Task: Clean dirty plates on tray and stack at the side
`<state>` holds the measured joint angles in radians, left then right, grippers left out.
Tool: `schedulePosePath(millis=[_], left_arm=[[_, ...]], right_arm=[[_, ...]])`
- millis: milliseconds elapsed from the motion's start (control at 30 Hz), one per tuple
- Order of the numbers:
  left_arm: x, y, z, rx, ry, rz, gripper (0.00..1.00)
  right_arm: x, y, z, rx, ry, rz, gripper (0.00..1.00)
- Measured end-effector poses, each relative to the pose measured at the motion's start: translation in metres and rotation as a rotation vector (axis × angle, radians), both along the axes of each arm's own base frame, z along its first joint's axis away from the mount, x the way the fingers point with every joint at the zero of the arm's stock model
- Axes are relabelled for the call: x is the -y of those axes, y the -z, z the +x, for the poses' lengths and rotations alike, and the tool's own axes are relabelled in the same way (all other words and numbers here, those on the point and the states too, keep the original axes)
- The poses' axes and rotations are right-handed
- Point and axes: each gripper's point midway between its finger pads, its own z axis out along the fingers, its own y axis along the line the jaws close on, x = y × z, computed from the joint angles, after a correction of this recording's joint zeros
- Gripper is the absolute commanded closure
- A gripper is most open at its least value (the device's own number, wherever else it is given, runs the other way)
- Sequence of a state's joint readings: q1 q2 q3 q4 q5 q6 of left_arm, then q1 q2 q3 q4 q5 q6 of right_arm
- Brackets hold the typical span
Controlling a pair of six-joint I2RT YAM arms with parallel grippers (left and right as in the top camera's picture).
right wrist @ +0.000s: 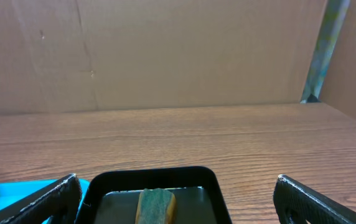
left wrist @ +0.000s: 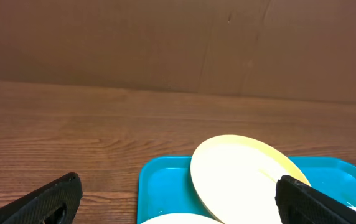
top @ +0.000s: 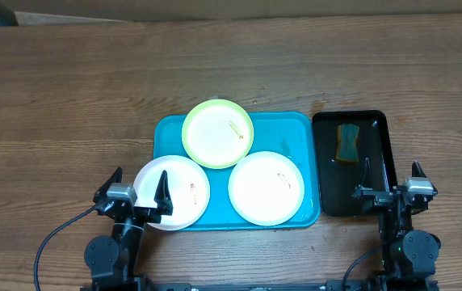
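Note:
The turquoise tray [top: 166,129] holds three plates with small red-orange smears. The lime-green plate [top: 217,133] lies at the tray's far edge, overlapping the others; it also shows in the left wrist view [left wrist: 240,177]. One white plate [top: 184,192] sits at the front left, overhanging the rim. The other white plate [top: 266,187] lies at the front right. My left gripper [top: 137,192] is open and empty at the front-left plate [left wrist: 178,219]. My right gripper [top: 389,184] is open and empty over the near end of the black tray.
A narrow black tray [top: 376,129] stands right of the turquoise tray and holds a green-and-yellow sponge [top: 347,143], also seen in the right wrist view [right wrist: 155,206]. Bare wooden table surrounds both trays. A cardboard wall stands behind the table.

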<state>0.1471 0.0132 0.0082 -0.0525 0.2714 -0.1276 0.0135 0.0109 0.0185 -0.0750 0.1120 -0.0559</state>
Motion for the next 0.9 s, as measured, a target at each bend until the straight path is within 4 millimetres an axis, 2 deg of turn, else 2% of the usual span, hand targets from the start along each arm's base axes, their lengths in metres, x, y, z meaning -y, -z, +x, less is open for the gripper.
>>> schedulePosePath(millis=[900], left_arm=[[0.0046,0.0,-0.0002,0.0,0.018,0.0,0.0]], right_arm=[[0.0001,0.0,0.0,0.0,0.0,0.0,0.0]])
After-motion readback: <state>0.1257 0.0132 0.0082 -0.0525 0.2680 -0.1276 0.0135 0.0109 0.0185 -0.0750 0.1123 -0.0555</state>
